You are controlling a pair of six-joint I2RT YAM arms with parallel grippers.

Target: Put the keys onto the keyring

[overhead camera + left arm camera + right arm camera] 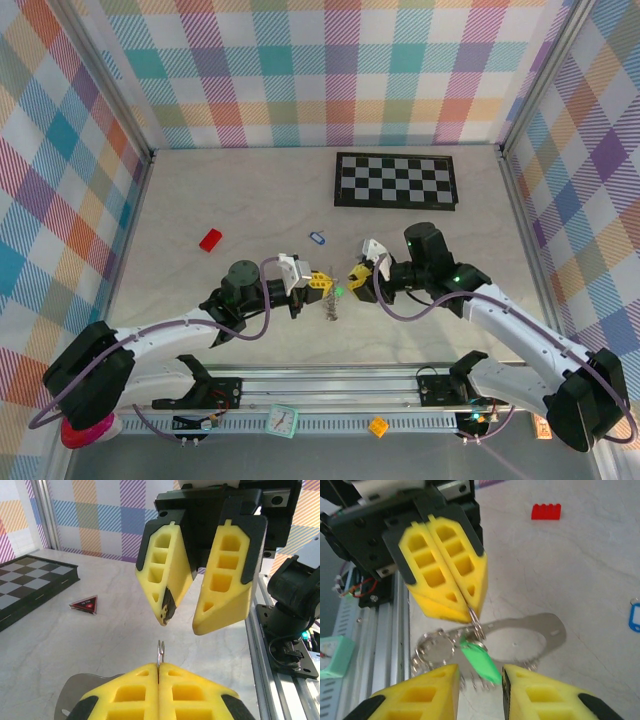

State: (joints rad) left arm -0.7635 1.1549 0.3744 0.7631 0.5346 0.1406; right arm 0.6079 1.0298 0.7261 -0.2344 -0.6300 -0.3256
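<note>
The big pale table [250,200] had a black-and-white chequered board [395,180] lying flat at the far side. The two arms met near the middle of the table, tip to tip.

The left gripper [320,281] had its yellow fingers [451,575] pressed tight together. It pinched the top of the keyring [476,624], a thin silver ring. A bunch of metal pieces hung down from the ring, clear of the table.

The right gripper [182,622] was just across from it. Its yellow fingers [227,580] were spread apart and held nothing.

A red block [210,239] sat on the table, off to the left and well apart from the grippers.

The green key [481,662] hung just under the ring and touched it. From the right wrist it showed between the two spread fingers. I could not tell if it was threaded onto the ring.

The blue key [317,238] lay on the table by itself, a bit beyond the grippers. A small red triangle [85,604] lay near the board.
</note>
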